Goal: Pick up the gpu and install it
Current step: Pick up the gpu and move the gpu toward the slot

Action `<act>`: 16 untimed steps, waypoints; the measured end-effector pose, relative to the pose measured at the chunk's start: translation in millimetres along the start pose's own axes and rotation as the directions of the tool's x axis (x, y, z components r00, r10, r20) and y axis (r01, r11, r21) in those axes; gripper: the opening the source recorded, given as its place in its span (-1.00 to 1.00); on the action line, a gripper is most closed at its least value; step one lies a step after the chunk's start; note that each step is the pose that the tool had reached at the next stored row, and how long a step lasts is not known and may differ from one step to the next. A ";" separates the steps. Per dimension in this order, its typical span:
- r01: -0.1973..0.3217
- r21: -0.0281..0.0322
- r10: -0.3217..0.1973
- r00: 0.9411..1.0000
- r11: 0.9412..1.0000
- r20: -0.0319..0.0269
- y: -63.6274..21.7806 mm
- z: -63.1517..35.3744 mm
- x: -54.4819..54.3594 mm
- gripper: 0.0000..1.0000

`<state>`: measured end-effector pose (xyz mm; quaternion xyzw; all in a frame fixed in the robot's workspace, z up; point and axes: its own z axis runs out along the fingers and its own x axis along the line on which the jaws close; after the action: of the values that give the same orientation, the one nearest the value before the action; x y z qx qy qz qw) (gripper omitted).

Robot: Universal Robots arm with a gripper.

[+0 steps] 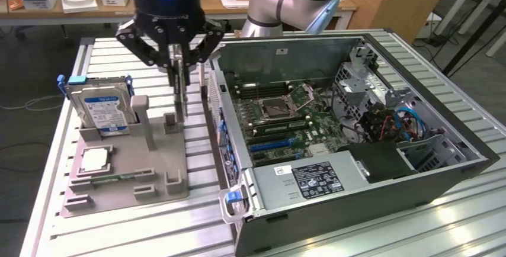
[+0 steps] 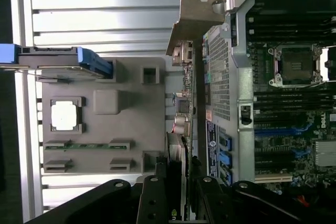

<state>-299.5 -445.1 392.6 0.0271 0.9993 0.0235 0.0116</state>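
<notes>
Dark and thin, seen edge-on, the gpu [image 1: 180,94] stands upright in the upper left of the exterior view. I have it clamped between the two sides of the gripper [image 1: 180,61], which grips its upper part. From the wrist view I look straight down the card [image 2: 186,87]. It runs away from the gripper [image 2: 179,182], with its pale metal bracket at the far end.

The card's lower end hangs in the air, clear of the small posts of the grey holder [image 1: 158,168].

Toward the exterior view's left, the hard drive [image 1: 103,106] stands on edge in the same holder, blue label facing that view's camera. Below it in the frame, a square chip [image 1: 95,159] lies flat in its recess. A narrow green memory stick [image 1: 118,178] lies in a slot just below that.

Toward the exterior view's right, just beside the gpu, is the open case [image 1: 356,150]. It fills the middle and right of the frame, with the motherboard [image 1: 276,115] exposed inside. Holder and case both rest on the slatted metal table [image 1: 118,233].
</notes>
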 end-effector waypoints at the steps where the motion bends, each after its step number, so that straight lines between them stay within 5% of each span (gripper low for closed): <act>1: 0.000 0.000 0.000 1.000 1.000 0.000 0.2 0.1 -4.3 -0.47; 16: 0.017 -0.001 -0.017 1.000 1.000 -0.001 3.7 2.0 -69.6 -0.47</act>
<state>-229.8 -445.1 392.4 0.0185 0.9995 0.0240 0.0112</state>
